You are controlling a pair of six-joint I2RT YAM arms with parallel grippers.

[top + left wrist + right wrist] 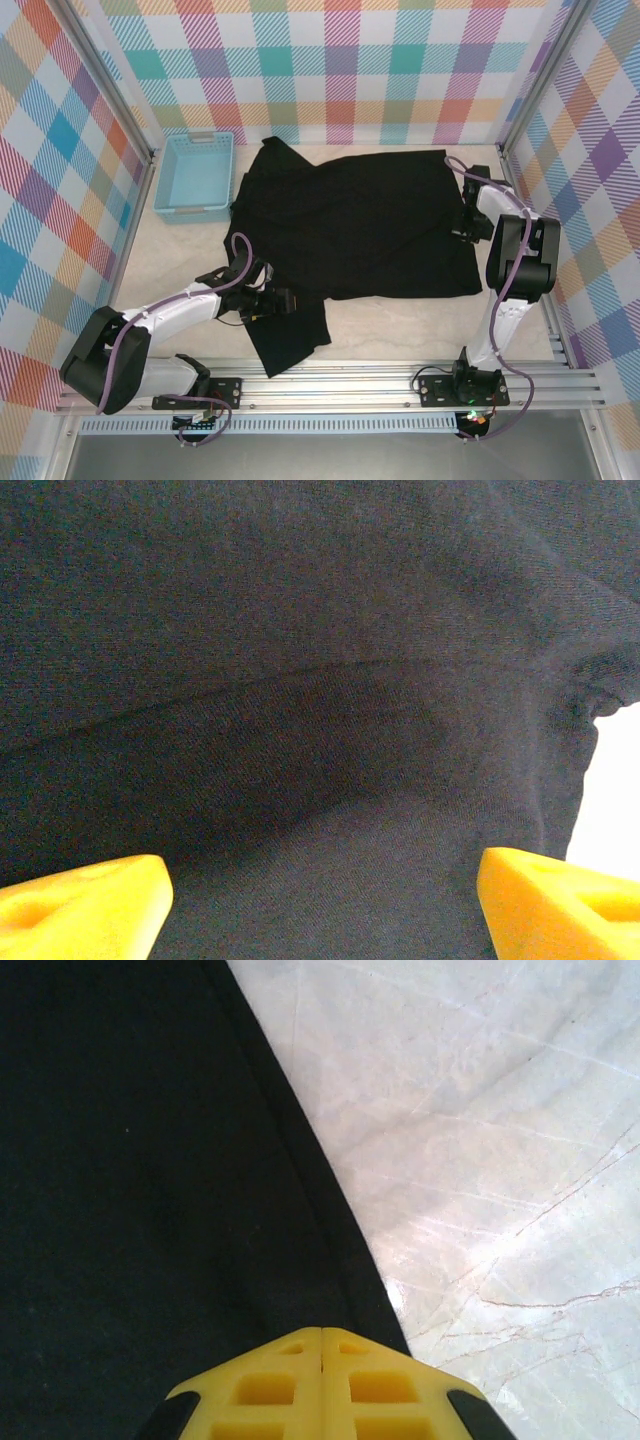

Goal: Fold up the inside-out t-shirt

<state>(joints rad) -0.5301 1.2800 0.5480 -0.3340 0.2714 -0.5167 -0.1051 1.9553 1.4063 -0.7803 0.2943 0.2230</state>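
Standing over the table from above, you see the inside-out t-shirt spread flat across the middle. One part trails toward the near edge on the left, and its far-left corner lies just beside a light blue basket. The left arm reaches to that near-left part, while the right arm bends in at the shirt's right edge. Through the left wrist camera, the left gripper hovers low over black cloth crossed by a seam line, its yellow fingers spread wide and holding nothing. Through the right wrist camera, the right gripper is closed tight where the hem meets bare marble, and it is moving just above the cloth beside that edge, with nothing caught yet. My worry is that too thin a bite there could slip once the arm lifts. With the left side unheld, a pull from the right alone could also drag and bunch the whole shirt rather than fold it, or swing the far corner against the basket.
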